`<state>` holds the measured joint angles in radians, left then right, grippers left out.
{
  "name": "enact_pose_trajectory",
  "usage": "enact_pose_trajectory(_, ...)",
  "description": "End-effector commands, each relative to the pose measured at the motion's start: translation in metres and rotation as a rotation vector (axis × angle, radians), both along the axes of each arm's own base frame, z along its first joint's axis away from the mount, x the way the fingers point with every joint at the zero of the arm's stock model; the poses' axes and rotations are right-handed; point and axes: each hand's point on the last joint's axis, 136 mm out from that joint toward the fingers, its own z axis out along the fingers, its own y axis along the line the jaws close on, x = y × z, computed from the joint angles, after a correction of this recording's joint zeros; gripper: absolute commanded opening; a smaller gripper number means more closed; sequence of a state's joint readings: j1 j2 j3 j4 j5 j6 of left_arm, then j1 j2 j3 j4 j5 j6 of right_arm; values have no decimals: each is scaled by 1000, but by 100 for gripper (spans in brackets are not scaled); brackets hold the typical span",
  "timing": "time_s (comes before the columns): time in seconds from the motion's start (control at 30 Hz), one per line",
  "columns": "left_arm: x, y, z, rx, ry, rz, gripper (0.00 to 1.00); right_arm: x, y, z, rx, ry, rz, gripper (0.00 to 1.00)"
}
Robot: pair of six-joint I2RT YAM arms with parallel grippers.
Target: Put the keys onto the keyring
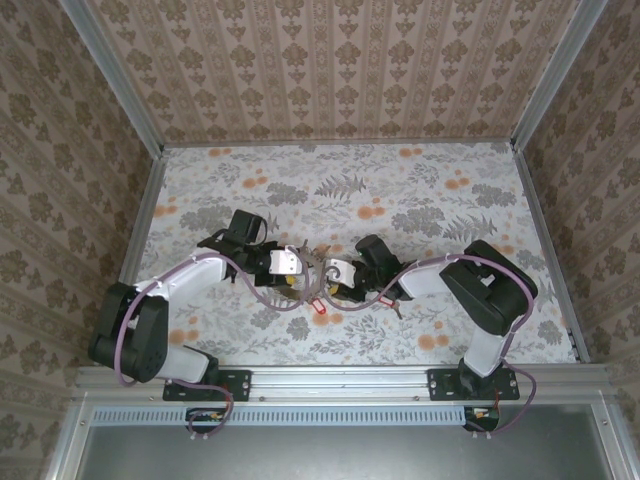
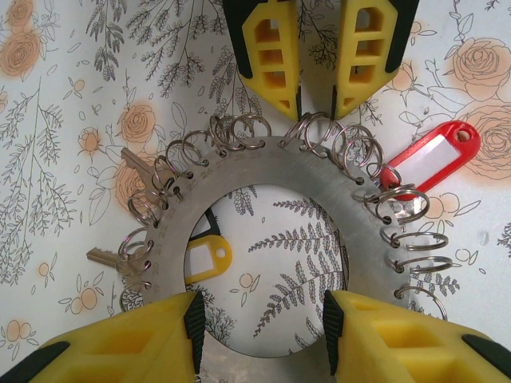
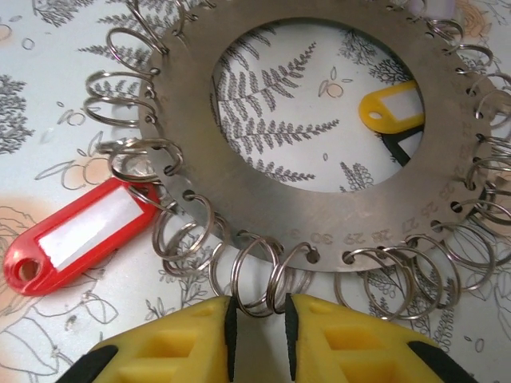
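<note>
- While the keyring (image 2: 263,163) lies flat mid-table, the left gripper (image 2: 262,315) straddles its left edge, likely steadying it; grip unclear.
- At the right edge, the right gripper (image 3: 259,311) stands nearly closed around a split ring (image 3: 271,279); pinch unclear.

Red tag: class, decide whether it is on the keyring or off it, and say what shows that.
Off. The red tag lies beside the keyring; the hole at its far end holds no ring.
</note>
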<state>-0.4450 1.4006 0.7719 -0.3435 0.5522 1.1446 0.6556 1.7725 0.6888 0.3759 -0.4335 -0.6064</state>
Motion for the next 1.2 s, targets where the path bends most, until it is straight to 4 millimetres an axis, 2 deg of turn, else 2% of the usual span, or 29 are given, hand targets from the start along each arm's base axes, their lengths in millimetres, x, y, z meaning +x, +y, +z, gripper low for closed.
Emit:
enact_pose_trajectory(0.0,-5,1,1,-7,6,-8,46,5,-2,7,4,-51,-20,26)
enact_pose_trajectory(0.2,-5,0,1,-8,7,-9,46,4,-5,12,12,-43,-18,30)
enact_pose_trajectory(0.5,-5,1,1,-2,9,-10,47,-2,-8,22,63,-37,13,28)
enact_pose_trajectory(0.93,-4,1,0,-1,13,-11,46,7,-1,15,71,-26,-13,28)
enact_pose_trajectory(1.17,-3,3,0,19,13,0,46,3,5,10,53,-4,19,28)
